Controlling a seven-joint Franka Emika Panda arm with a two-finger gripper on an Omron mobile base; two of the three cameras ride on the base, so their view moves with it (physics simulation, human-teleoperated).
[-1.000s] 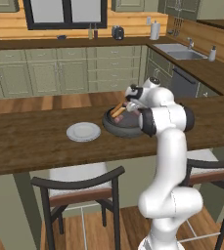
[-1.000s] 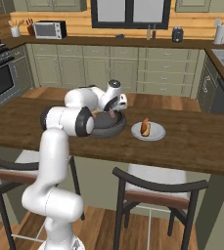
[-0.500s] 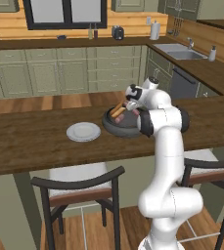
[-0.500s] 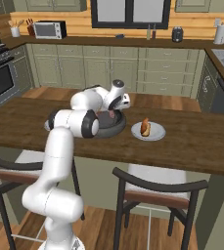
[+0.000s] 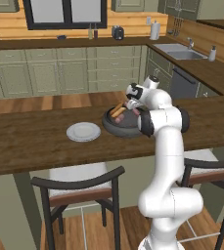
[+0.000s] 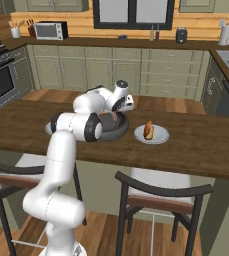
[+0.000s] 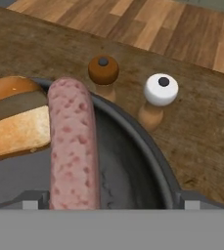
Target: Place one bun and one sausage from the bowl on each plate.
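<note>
The dark bowl (image 5: 124,124) is seen on the wooden bench (image 5: 30,141), roughly midway along it. Inside the bowl, a split bun (image 7: 13,119) is laid toward one side, and a pink speckled sausage (image 7: 73,146) is stretched beside it, touching the bun's toasted edge in the hand view. A second pink sausage also lies in the bowl.

Two pale plates are set on the bench, one on either side of the bowl. The plate on the robot's left (image 5: 83,132) is shown empty. The plate on the robot's right (image 6: 151,134) is loaded with only a bun placed at its middle.

Just outside the bowl's rim, two small wooden shakers are stood close to each other on the bench: one with a brown top (image 7: 103,71) and one with a white top (image 7: 160,90).

The arm is folded forward from its base, with the elbow raised above the bench edge and the forearm bent down over the bowl. The hand (image 5: 131,103) is held low above the bowl's interior, pointed downward at the contents. Its fingers are spread wide, with the sausage lying between them and nothing gripped; the small grey fingertips (image 7: 31,202) are seen at either side of the sausage's near end.
</note>
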